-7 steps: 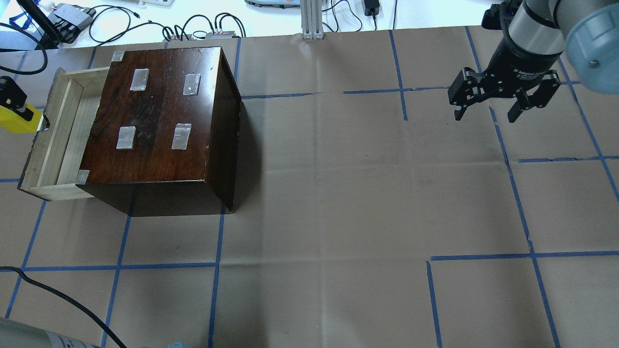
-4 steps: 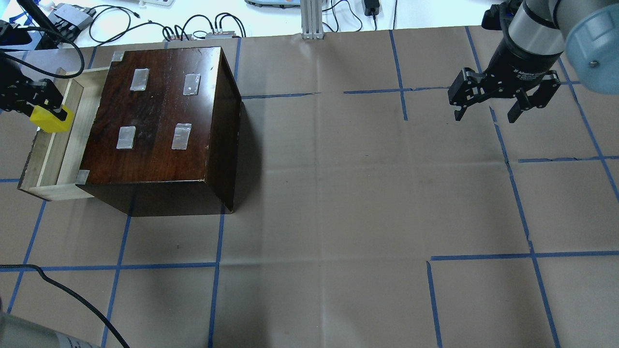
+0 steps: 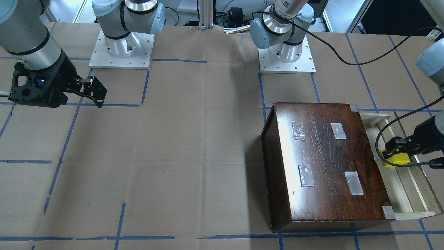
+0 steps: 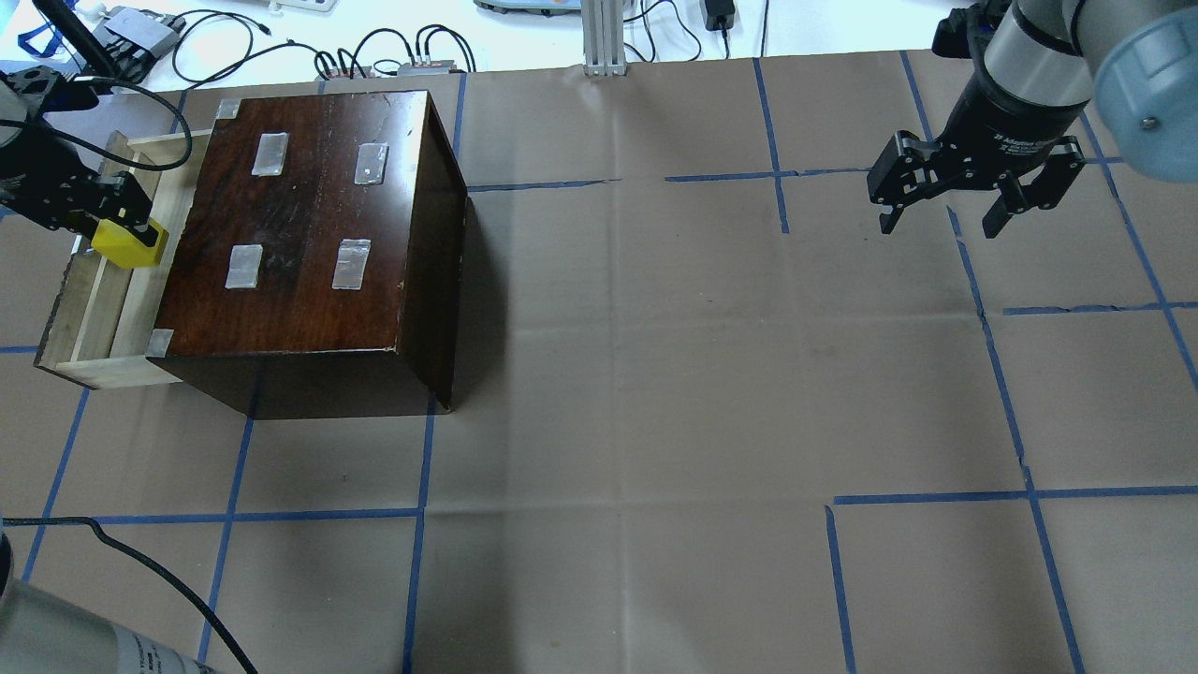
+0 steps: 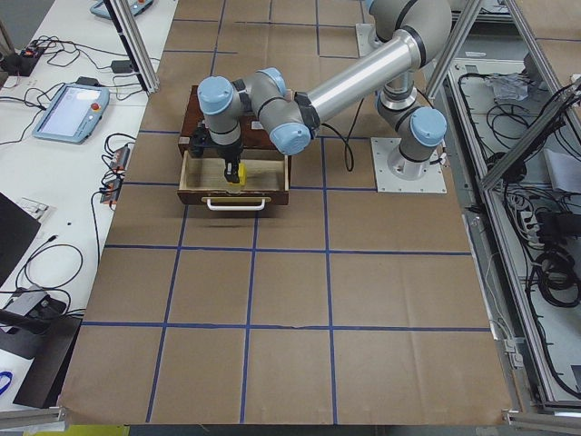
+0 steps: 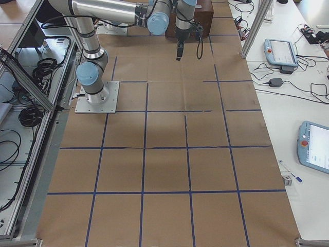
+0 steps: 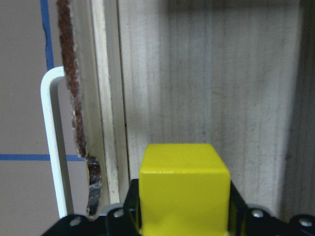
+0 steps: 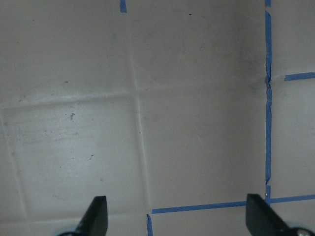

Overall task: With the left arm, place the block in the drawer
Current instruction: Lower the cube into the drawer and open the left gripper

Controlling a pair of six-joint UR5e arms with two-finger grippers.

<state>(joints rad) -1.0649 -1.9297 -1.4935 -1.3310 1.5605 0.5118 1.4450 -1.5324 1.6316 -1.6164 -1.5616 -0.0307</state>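
glossy dark wooden box (image 4: 309, 225), pale raw-wood drawer (image 4: 94, 318), smooth yellow block (image 4: 129, 245)

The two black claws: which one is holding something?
The left gripper, over the open drawer beside the dark box, is shut on the yellow block. The right gripper hangs open and empty above the brown paper.

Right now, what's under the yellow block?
The pale wooden floor of the open drawer. The left gripper holds the block over it; the patch straight beneath is hidden, so touching or not is unclear.
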